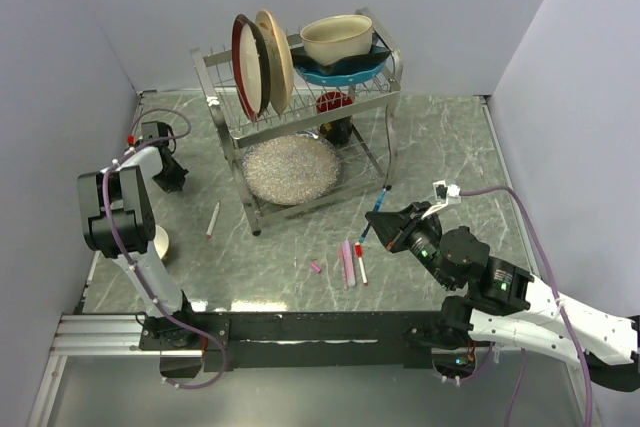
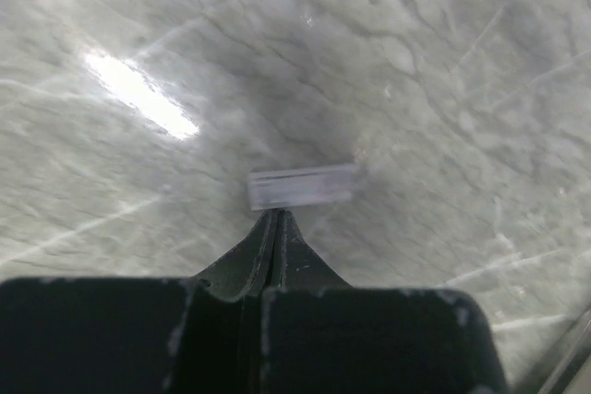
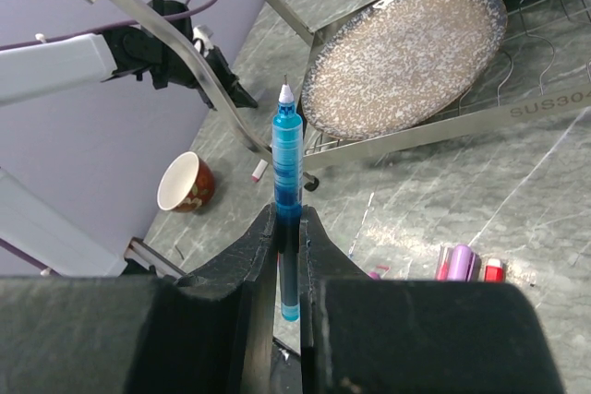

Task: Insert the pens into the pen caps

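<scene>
A blue pen [image 3: 288, 182] clamped between fingers [image 3: 235, 269], tip pointing away, speckled plate [image 3: 406, 53] in metal rack [image 3: 517, 117] beyond, red cup [image 3: 185, 184] left

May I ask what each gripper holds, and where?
Right gripper: blue pen, by its rear half. Left gripper: shut; whether it pinches the blurred whitish piece at its tips cannot be told.

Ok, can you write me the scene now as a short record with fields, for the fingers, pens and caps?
left fingers: shut, empty; blurred whitish piece just ahead
right fingers: shut on blue pen, tip pointing away
loose pens: pink pen and red-tipped white pen, side by side on table
pink cap: lies alone, left of those pens
</scene>
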Motion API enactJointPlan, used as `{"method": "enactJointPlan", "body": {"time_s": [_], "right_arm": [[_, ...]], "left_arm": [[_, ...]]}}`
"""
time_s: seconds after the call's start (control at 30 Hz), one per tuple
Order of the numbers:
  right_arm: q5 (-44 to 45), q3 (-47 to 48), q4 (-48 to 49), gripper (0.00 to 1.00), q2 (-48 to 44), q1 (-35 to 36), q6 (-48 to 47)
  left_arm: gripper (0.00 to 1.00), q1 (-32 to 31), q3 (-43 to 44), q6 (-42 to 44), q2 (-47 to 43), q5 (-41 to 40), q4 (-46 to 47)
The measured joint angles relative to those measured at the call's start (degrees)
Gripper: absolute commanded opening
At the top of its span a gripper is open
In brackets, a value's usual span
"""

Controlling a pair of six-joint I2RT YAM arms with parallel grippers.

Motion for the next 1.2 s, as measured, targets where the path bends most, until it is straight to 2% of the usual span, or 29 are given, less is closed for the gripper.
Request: {"method": "enactJointPlan", "body": {"time_s": [0.27, 0.4, 0.43, 0.5, 0.53, 0.73, 1.07, 1.2], "right_arm": [[0.02, 0.0, -0.09, 0.0, 0.0, 0.0, 0.2], [0.02, 0.0, -0.09, 0.0, 0.02, 0.0, 0.2], [0.02, 0.0, -0.09, 0.0, 0.02, 0.0, 0.2], [0.04, 0.0, -0.11, 0.0, 0.02, 0.0, 0.2], [0.04, 0.0, -0.11, 0.0, 0.0, 0.0, 0.2], [0.09, 0.02, -0.55, 0.0, 0.0, 0.0, 0.2], [0.76, 0.02, -1.55, 0.0, -1.03, 0.0, 0.09], [1.46, 0.04, -1.86, 0.0, -1.05, 0.0, -0.46]], "left_arm": [[0.02, 0.57, 0.72, -0.15, 0.33, -7.61, -1.29], [0.13, 0.92, 2.03, -2.01, 0.7, -10.4, -2.1], [0.2, 0.96, 2.45, -2.86, 0.72, -10.69, -2.16], [0.28, 1.01, 2.95, -4.76, 0.66, -10.86, -2.12], [0.35, 1.01, 2.97, -6.29, 0.48, -10.71, -2.05], [0.44, 1.07, 2.03, -19.61, -3.04, -7.41, -3.78], [0.53, 1.46, 5.79, -39.74, -3.78, -3.08, -10.38], [0.54, 1.77, 5.77, -46.45, -3.78, -2.62, -11.76]]}}
